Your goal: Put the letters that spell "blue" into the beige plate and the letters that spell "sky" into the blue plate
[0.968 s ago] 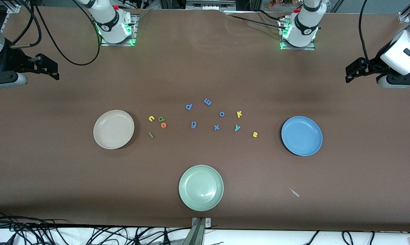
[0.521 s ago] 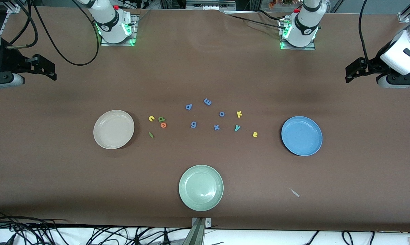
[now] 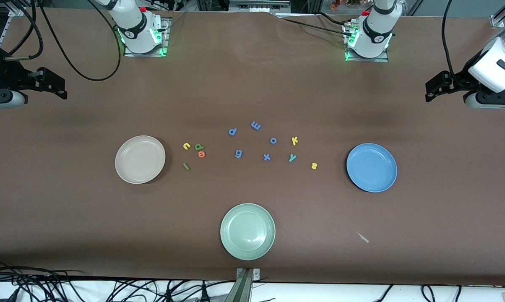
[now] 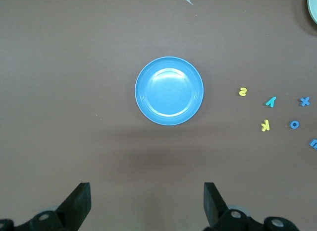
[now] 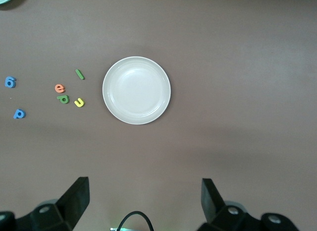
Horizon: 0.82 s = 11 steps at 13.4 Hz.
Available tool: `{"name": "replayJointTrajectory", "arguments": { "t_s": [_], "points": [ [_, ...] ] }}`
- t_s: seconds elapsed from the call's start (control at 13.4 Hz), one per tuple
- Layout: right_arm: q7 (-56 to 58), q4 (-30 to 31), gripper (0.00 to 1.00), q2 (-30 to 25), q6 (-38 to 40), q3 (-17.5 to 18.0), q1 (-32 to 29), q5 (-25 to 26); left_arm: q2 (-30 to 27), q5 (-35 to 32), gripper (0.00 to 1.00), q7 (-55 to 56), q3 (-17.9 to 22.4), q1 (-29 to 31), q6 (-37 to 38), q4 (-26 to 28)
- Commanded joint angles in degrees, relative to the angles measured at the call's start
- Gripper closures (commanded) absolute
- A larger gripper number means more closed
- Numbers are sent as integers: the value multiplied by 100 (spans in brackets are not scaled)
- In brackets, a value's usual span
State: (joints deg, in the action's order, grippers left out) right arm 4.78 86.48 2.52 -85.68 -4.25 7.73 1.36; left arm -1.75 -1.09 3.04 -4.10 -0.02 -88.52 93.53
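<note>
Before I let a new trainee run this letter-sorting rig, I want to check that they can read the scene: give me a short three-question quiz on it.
1. True or false: the beige plate already holds a letter.
2. Which letter lies closest to the blue plate? A) yellow s B) yellow k C) teal y
3. Fill in: the left gripper hangs above the table with its fingers ____; so does the right gripper.

Key: 1 false: every plate is empty, the pale green plate too. 2 A. 3 open.
</note>
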Motion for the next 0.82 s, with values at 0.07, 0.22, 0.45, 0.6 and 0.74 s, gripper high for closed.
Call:
{"name": "replayJointTrajectory", "arguments": {
  "t_s": [0.07,0.22,0.45,0.6,0.74],
  "points": [
    [-258,-114,0,38,95,-5,-9,-30,70,126,0,-84,-3,11,142,-177],
    [-267,-114,0,38,95,-5,-9,-30,70,127,0,-84,-3,11,142,-177],
    [-267,-114,0,38,95,-5,-9,-22,70,135,0,-93,-3,11,142,-177],
    [-276,-114,0,38,95,-5,-9,-22,70,126,0,-93,-3,11,142,-177],
    [-285,-114,0,38,95,-5,-9,-22,70,126,0,-93,-3,11,142,-177]
  ]
}}
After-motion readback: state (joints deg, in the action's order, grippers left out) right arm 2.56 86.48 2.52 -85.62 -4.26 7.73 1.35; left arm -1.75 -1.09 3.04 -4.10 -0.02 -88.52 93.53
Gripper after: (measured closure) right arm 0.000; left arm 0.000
